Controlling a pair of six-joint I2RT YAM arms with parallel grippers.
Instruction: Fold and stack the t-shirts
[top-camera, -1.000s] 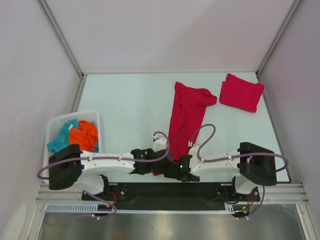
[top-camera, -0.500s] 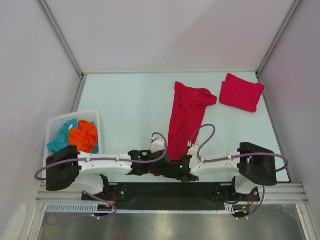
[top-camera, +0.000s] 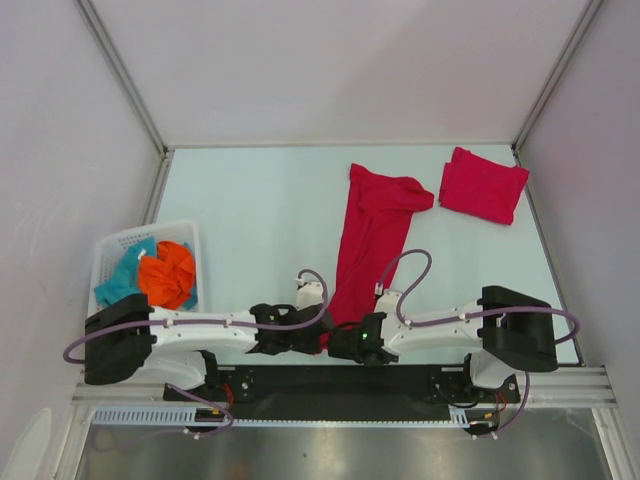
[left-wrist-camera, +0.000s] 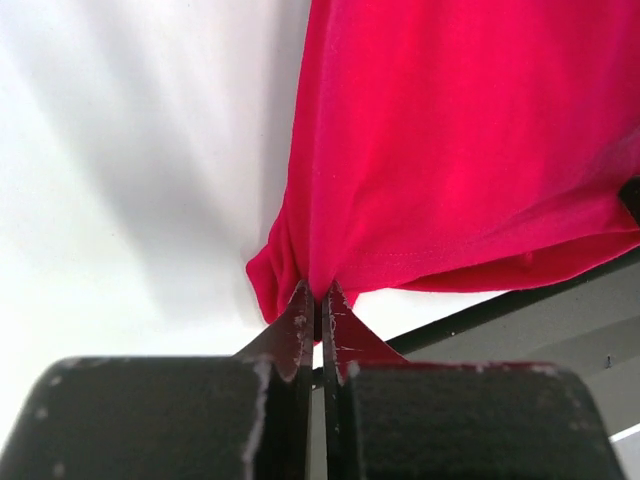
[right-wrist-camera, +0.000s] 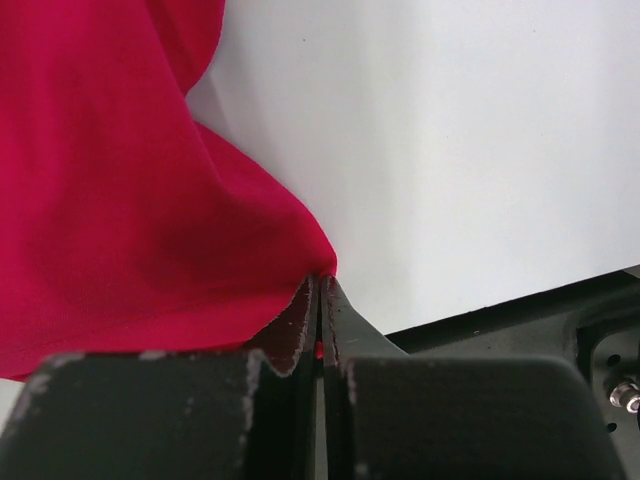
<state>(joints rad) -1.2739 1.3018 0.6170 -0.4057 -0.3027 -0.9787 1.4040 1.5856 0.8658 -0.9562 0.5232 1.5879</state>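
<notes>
Unfolded t-shirt (top-camera: 372, 235), left of the folded t-shirt (top-camera: 483, 185) on the worktop (top-camera: 250, 220): left tool (left-wrist-camera: 320, 298) and right tool (right-wrist-camera: 319, 288) have just pinched shut on its near hem corners, apparently readying the fold.

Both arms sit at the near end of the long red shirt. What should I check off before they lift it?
1. Left jaws shut on the long t-shirt at its near hem corner: ok.
2. Right jaws shut on the opposite near corner: ok.
3. Long t-shirt's far end lying smooth: not ok, rumpled.
4. Folded t-shirt clear of it: cannot tell, edges very close.
5. Basket out of the way: ok, far left.
</notes>
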